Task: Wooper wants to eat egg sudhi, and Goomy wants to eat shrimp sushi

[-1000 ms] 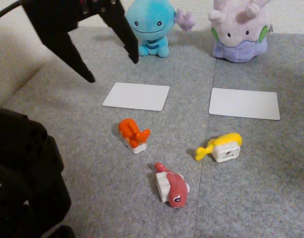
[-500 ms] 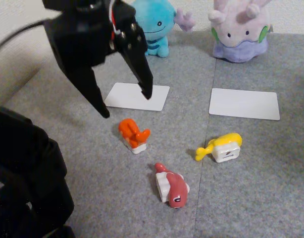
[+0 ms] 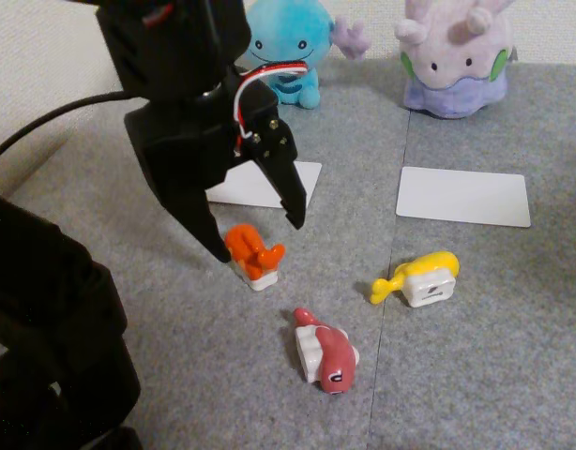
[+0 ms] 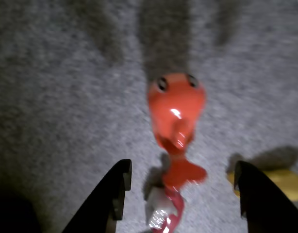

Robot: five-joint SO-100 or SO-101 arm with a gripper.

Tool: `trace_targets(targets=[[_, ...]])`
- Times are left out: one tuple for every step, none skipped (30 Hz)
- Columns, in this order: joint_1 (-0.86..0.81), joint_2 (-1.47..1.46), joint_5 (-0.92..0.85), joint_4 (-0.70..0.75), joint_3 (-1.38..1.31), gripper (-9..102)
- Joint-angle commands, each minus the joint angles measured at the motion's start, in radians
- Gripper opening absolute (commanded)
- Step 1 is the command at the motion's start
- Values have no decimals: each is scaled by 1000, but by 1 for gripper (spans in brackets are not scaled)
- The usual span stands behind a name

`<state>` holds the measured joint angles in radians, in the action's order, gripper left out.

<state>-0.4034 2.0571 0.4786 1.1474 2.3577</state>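
Note:
The shrimp sushi (image 3: 253, 253) lies on the grey carpet with its orange top up. My black gripper (image 3: 258, 239) hangs open just above it, one finger at its left and the other up to its right. In the wrist view the shrimp sushi (image 4: 177, 107) lies ahead of the two spread fingers of the gripper (image 4: 183, 167). The yellow egg sudhi (image 3: 424, 275) lies to the right on the carpet, and its edge (image 4: 285, 182) shows in the wrist view. Wooper (image 3: 288, 47) sits at the back, partly behind the arm. Goomy (image 3: 454, 56) sits at the back right.
A white card (image 3: 250, 192) lies in front of Wooper, partly covered by the gripper, and a second white card (image 3: 462, 195) lies in front of Goomy. A dark-red-topped sushi (image 3: 327, 352) lies nearer the front. The arm's black base (image 3: 44, 328) fills the lower left.
The open gripper has come down and forward from the upper left, over the left card, to just above the shrimp sushi. Nothing else has moved.

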Motion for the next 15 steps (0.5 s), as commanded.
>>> trace_targets(targets=[[31,-35,28,-38,-5,25],[43,-54,41,-52,-5,25],[57,-74,60,-69,-5,25],[74,-98,78,-89,-5,25],[84,-117,91,-103,-5,25],[94,-133,101,-117,-5,25],[101,-153,109,-129,-5,25],[106,-170,115,-141,-5,25],[106,-189,117,-152,-5,25],[107,-206,117,-164,-5,25],[107,-221,117,-178,-5,25],[106,-238,117,-189,-5,25],[103,-253,117,-196,-5,25],[103,-267,117,-206,-5,25],[103,-279,117,-212,-5,25]])
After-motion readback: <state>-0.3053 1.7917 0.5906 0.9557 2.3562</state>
